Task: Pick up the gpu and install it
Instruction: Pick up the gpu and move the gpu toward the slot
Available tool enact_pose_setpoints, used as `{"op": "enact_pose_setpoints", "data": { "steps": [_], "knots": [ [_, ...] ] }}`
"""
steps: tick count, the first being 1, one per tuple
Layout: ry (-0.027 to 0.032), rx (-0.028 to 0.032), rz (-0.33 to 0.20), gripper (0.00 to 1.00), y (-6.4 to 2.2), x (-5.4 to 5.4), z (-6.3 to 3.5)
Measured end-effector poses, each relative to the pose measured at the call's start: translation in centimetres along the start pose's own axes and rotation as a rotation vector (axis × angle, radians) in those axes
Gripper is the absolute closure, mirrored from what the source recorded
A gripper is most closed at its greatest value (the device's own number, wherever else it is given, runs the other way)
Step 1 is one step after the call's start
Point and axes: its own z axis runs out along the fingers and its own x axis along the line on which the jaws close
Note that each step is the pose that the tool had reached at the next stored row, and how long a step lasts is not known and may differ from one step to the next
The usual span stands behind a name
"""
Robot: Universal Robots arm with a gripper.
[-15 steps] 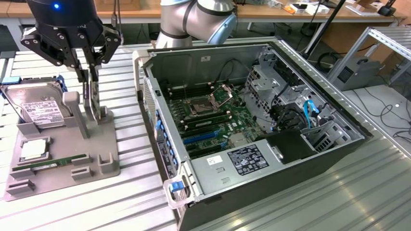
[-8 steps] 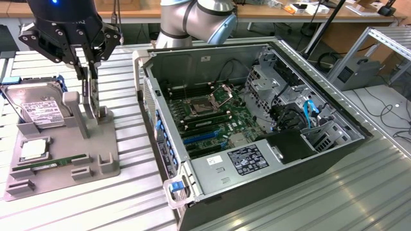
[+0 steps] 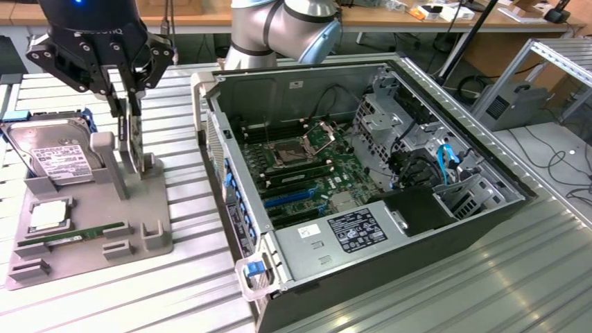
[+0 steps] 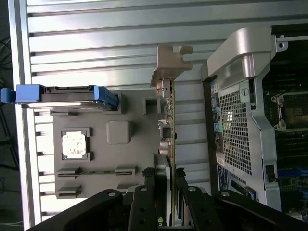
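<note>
The gpu (image 4: 171, 134), a thin dark expansion card with a silver metal end bracket, is held on edge above the grey plastic holder tray (image 3: 138, 236), at nine o'clock from the open black computer case (image 3: 481, 222) in the exterior view. The black gripper (image 4: 171, 187) is reaching down over it from twelve o'clock, narrowed to the card's thickness, with one finger pressing each face as far as the wrist view lets me judge. The card is lifting clear, so the grasp is already made. The carry and the seating into the blue slots (image 3: 291, 198) on the green motherboard (image 3: 310, 163) are remaining to be done. At nine o'clock from the card a silver hard drive with a white label (image 3: 57, 158) is leaning in the tray, and at seven o'clock a square processor chip (image 3: 48, 216) is lying flat and a narrow green memory stick (image 3: 85, 234) is standing on edge. Everything is sitting on a ribbed aluminium table (image 3: 444, 291). Wooden benches and cables are crowding the room at twelve to two o'clock.
</note>
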Motion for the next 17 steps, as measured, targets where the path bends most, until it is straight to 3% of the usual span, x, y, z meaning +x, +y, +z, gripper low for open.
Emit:
{"op": "enact_pose_setpoints", "data": {
  "steps": [1,5,17],
  "knots": [
    [-0.0007,0.0092,0.0,0.73,0.0,0.0,0.0],
    [-0.0026,0.0336,-0.001,0.73,-0.01,0.0,-0.02],
    [-0.0026,0.0342,-0.001,0.73,0.11,0.0,-1.53]
  ]
}}
